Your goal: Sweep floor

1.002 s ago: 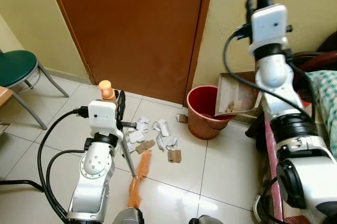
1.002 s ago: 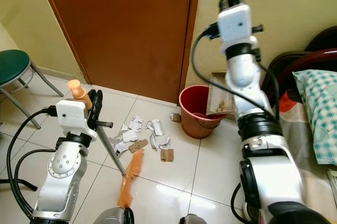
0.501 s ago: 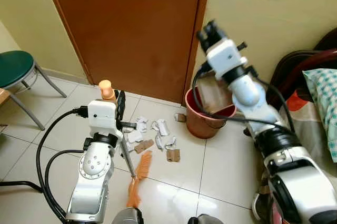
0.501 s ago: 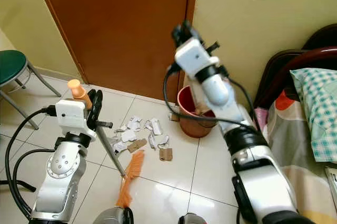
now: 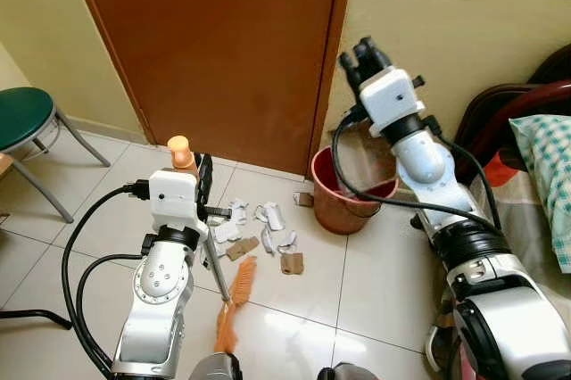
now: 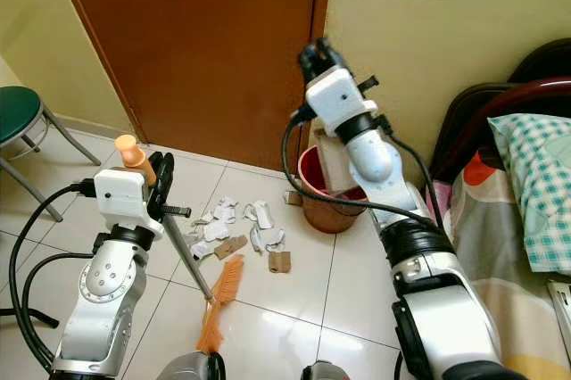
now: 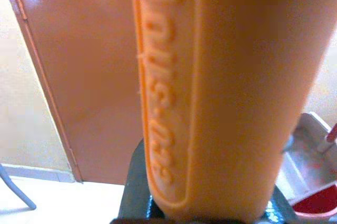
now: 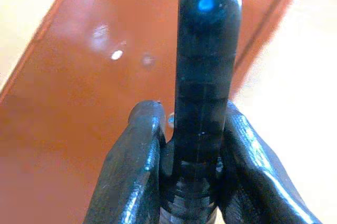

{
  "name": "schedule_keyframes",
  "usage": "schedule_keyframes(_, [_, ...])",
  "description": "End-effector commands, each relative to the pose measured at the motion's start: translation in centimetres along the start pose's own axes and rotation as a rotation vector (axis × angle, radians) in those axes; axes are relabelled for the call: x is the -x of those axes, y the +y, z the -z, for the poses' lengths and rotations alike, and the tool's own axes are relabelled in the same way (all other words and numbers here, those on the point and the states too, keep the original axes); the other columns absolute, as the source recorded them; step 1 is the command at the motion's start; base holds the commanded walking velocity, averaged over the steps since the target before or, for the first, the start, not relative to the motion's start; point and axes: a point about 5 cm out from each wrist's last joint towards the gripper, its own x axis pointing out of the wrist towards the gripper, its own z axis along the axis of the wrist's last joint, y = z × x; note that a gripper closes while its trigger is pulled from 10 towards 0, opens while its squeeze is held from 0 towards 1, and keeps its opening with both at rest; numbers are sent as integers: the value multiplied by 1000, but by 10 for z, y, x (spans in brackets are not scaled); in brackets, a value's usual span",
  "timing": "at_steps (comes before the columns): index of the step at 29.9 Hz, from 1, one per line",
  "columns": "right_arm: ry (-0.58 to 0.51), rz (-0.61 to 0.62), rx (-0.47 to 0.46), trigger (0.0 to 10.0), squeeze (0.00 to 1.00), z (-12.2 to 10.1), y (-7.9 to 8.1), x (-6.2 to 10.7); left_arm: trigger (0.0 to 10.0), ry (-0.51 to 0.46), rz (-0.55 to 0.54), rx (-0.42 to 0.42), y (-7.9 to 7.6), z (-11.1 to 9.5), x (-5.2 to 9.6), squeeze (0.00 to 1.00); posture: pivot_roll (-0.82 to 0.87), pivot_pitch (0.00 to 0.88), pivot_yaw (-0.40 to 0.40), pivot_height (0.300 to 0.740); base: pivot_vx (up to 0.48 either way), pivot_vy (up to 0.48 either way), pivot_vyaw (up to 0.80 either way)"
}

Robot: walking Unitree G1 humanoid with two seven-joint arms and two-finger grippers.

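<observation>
Head stereo downward; wrist close-ups

brown door (image 5: 223, 50), green stool (image 5: 27, 117) (left), checked pillow (image 5: 544, 166)

1. The left arm (image 5: 161, 282) is made of rounded silver segments, with a round grey disc set into the side of one joint.
2. A white boxy wrist block (image 5: 173, 194) tops it, with black fingers (image 5: 205, 177) beside it.
3. Thick black cables (image 5: 85, 255) loop from the block down along the arm.
4. The right arm (image 5: 446, 193) has the same silver shells, split by a black ribbed ring (image 5: 466, 235) near the middle.
5. Its white wrist block (image 5: 391, 100) carries small black knobs, and black cable (image 5: 352, 188) curls under it.
6. The right gripper (image 8: 184, 145) has glossy black, rounded fingers (image 8: 130, 171).
</observation>
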Motion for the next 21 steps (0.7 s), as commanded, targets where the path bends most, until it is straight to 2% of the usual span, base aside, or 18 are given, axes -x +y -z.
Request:
schedule_keyframes(1, [-117, 118, -43, 10000, 0, -31, -24, -21, 10000, 26, -2, 1, -1, 4, 1, 0, 22, 62, -30, 740, 0, 0, 0])
schedule_keyframes(6, [-124, 184, -112, 10000, 0, -39, -38, -28, 10000, 21, -2, 1, -1, 4, -1, 0, 16, 50, -30, 740, 0, 0, 0])
schedule_keyframes(9, [-114, 227, -205, 10000, 0, -44, -45, -31, 10000, 16, -1, 1, -1, 4, -3, 0, 13, 46, -30, 740, 0, 0, 0])
schedule_keyframes(11, [-92, 249, -326, 10000, 0, -45, -50, -33, 10000, 13, 0, 3, -2, 4, -4, 0, 10, 40, -29, 740, 0, 0, 0])
schedule_keyframes(16, [-38, 251, -444, 10000, 0, -40, -50, -29, 10000, 10, 0, 0, -2, 4, -5, 0, 10, 32, -30, 740, 0, 0, 0])
schedule_keyframes(17, [-38, 251, -444, 10000, 0, -40, -50, -29, 10000, 10, 0, 0, -2, 4, -5, 0, 10, 32, -30, 740, 0, 0, 0])
schedule_keyframes(20, [-2, 243, -462, 10000, 0, -33, -47, -21, 10000, 10, -5, -5, 0, 4, -5, 0, 7, 28, -31, 740, 0, 0, 0])
schedule_keyframes(21, [38, 251, -488, 10000, 0, -25, -44, -13, 10000, 12, -8, -9, 2, 5, -5, 0, 4, 26, -30, 740, 0, 0, 0])
